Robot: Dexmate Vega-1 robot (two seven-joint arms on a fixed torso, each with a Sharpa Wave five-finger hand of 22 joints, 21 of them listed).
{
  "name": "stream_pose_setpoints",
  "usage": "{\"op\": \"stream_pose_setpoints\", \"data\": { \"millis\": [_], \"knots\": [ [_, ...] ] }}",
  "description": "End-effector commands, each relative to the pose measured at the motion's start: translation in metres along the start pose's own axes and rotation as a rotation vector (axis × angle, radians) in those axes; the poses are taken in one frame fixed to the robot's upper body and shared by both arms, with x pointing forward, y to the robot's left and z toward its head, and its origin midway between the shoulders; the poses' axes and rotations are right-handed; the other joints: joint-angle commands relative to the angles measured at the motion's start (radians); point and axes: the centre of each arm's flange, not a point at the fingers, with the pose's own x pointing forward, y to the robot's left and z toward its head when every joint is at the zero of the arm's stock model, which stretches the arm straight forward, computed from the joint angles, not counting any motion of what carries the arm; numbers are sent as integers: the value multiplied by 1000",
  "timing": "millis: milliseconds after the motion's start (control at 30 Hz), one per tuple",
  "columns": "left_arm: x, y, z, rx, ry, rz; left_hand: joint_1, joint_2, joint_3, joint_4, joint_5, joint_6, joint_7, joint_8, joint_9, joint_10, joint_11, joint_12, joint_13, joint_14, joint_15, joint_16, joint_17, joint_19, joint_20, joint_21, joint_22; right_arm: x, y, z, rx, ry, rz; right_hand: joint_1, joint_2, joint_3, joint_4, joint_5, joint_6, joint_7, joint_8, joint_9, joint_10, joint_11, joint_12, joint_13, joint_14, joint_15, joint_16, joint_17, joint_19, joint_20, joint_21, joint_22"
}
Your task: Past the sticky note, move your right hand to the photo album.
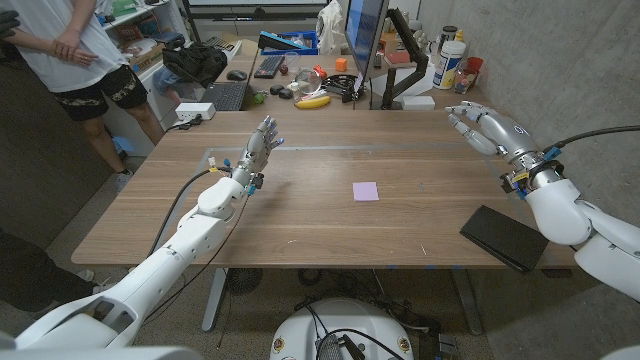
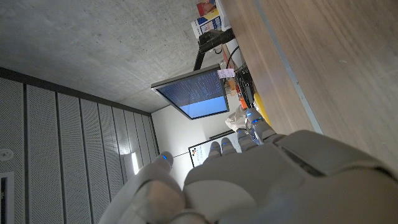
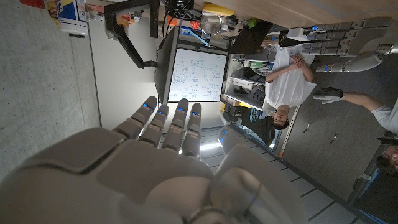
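A small purple sticky note (image 1: pixel 366 191) lies on the wooden table (image 1: pixel 330 235) near its middle. The photo album (image 1: pixel 504 237), a flat black book, lies at the table's right front corner. My right hand (image 1: pixel 484 127) hovers partly open above the table's far right side, behind the album and well right of the note, fingers slightly curled and pointing left; it holds nothing. My left hand (image 1: pixel 258 150) is open over the left part of the table with fingers stretched toward the back. The right wrist view shows the palm of my right hand (image 3: pixel 155 162), and the left wrist view the palm of my left hand (image 2: pixel 261 180).
Behind the table stand a monitor (image 1: pixel 364 40), a monitor arm (image 1: pixel 408 45), keyboards (image 1: pixel 225 96), a banana (image 1: pixel 313 101), bottles and jars (image 1: pixel 452 58). A person (image 1: pixel 75 55) stands at the back left. A concrete wall runs along the right side.
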Motion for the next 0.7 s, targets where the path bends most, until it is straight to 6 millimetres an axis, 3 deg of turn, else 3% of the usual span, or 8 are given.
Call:
{"op": "stream_pose_setpoints", "data": {
  "millis": [33,700],
  "knots": [
    [3,-5,0,2,3,-13,4,117,-6,-2,5,-156,-2,2,3,-131,-4,6,4,-179,-52,2,2,-227,-73,9,2,-12,-6,-3,-52,-3,20,2,33,-1,-3,0,37,-2,8,5,15,2,3,2,13,-60,4,1,15,-73,7,3],
    [2,-2,1,15,2,-7,4,117,-7,-2,6,-157,-3,2,3,-132,-4,6,4,-179,-51,2,2,-227,-74,9,2,-24,-13,-7,-128,13,50,0,30,0,-1,2,34,-15,-3,5,21,-1,0,2,21,-63,-1,-1,23,-73,8,3]
  ]
}}
